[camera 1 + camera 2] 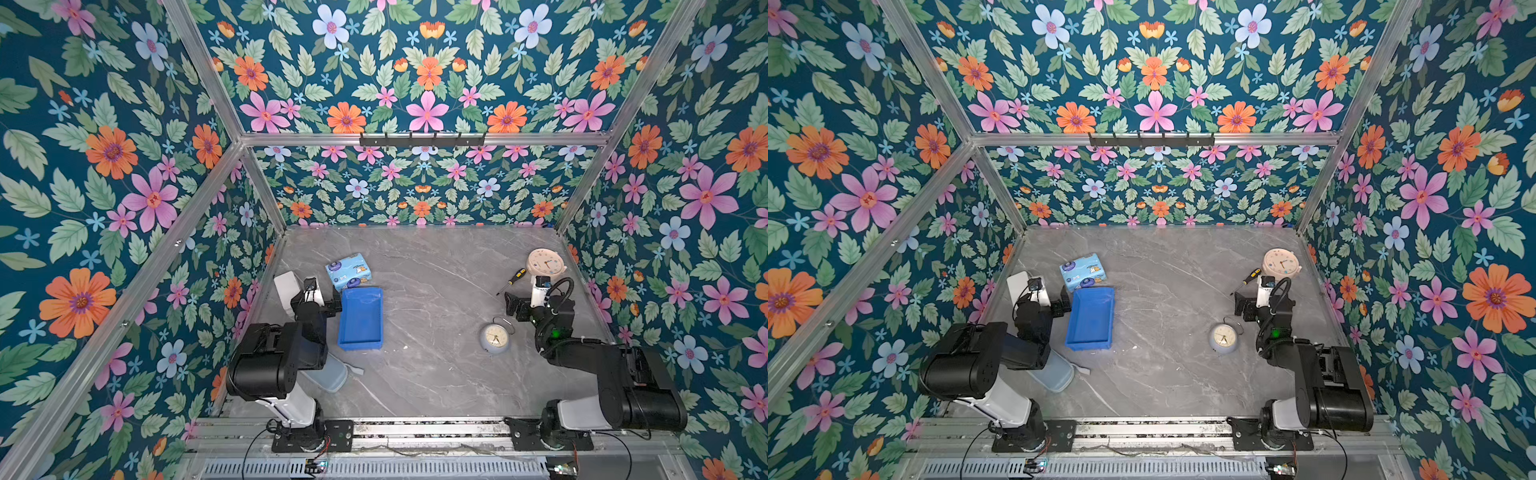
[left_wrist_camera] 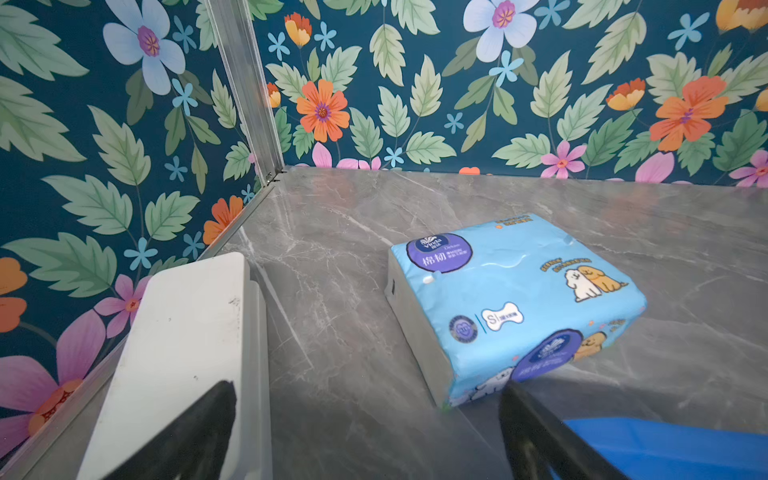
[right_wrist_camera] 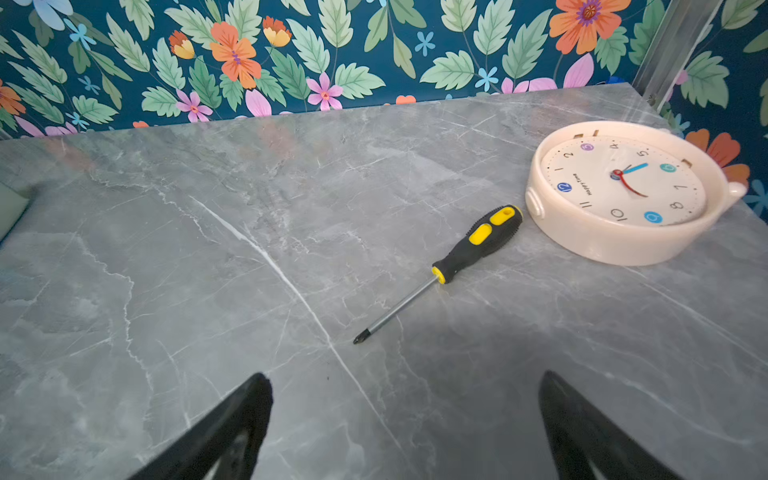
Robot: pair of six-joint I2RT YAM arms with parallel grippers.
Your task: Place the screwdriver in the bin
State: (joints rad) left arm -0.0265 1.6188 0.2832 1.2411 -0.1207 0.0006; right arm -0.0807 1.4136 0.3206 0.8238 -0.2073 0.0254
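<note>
The small black-and-yellow-handled screwdriver (image 3: 437, 275) lies on the grey marble table (image 3: 208, 249), just beside a round cream plastic clock (image 3: 623, 195) and well apart from the shallow bright blue plastic bin (image 1: 360, 320). The right gripper (image 3: 405, 376) near its tip and the left gripper (image 2: 368, 384) beside the bin both have fingers spread.

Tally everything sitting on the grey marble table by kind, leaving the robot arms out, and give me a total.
Clocks: 2, cream plastic clock and pale blue-grey alarm clock
Black-and-yellow-handled screwdriver: 1
Bright blue shallow plastic tray: 1
Light blue soft tissue pack: 1
White rectangular box: 1
Pale translucent blue container: 1
Total: 7
</note>
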